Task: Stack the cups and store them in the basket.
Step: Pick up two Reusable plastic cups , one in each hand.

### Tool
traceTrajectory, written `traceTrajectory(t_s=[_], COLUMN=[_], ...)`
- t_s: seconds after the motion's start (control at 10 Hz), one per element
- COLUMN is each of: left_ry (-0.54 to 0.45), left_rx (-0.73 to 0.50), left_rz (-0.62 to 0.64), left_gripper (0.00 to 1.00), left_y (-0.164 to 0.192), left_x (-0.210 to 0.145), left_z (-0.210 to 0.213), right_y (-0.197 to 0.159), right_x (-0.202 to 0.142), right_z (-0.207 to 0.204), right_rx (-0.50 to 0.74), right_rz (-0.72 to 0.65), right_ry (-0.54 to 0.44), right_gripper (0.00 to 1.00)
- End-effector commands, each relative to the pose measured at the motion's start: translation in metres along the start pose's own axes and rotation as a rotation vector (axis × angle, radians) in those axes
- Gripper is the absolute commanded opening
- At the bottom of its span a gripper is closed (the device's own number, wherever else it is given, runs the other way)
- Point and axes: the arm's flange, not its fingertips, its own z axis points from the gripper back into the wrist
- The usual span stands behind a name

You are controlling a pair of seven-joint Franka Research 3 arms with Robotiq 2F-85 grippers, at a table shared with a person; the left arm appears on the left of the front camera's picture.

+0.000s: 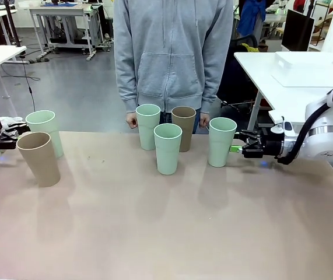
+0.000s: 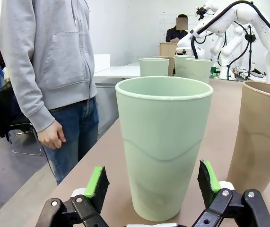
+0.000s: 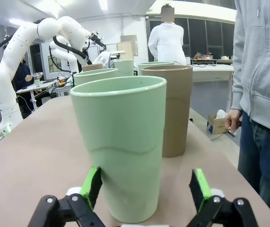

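Observation:
Six cups stand on the table. At the left, a mint cup (image 1: 44, 131) stands behind a tan cup (image 1: 39, 158). My left gripper (image 1: 11, 135) is open, its green pads on either side of that mint cup (image 2: 163, 146), with the tan cup (image 2: 262, 137) beside it. In the middle stand a mint cup (image 1: 148, 125), a tan cup (image 1: 183, 128) and a nearer mint cup (image 1: 168, 147). My right gripper (image 1: 242, 149) is open around the right mint cup (image 1: 222, 141), seen close up (image 3: 120, 146) between its pads. The basket is out of view.
A person in a grey hoodie (image 1: 172, 52) stands at the far edge, hands (image 1: 131, 121) hanging by the table. A white side table (image 1: 283, 87) with a shallow white box (image 1: 309, 69) stands at the back right. The near half of the tabletop (image 1: 154, 233) is bare.

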Motion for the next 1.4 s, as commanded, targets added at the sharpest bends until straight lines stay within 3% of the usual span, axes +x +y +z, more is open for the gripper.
traceTrajectory(t_s=[0.0, 1.3], left_ry=[0.015, -0.003], left_rx=[-0.024, -0.041], left_rz=[0.004, 0.028], left_gripper=[1.00, 1.00], left_y=[-0.011, -0.018], left_x=[-0.003, -0.007], left_z=[-0.011, -0.029], right_y=[-0.003, 0.006], right_x=[0.008, 0.006], right_z=[-0.002, -0.020], right_rx=[-0.001, 0.082], right_rz=[-0.029, -0.078], right_ry=[-0.018, -0.006], right_gripper=[1.00, 1.00])
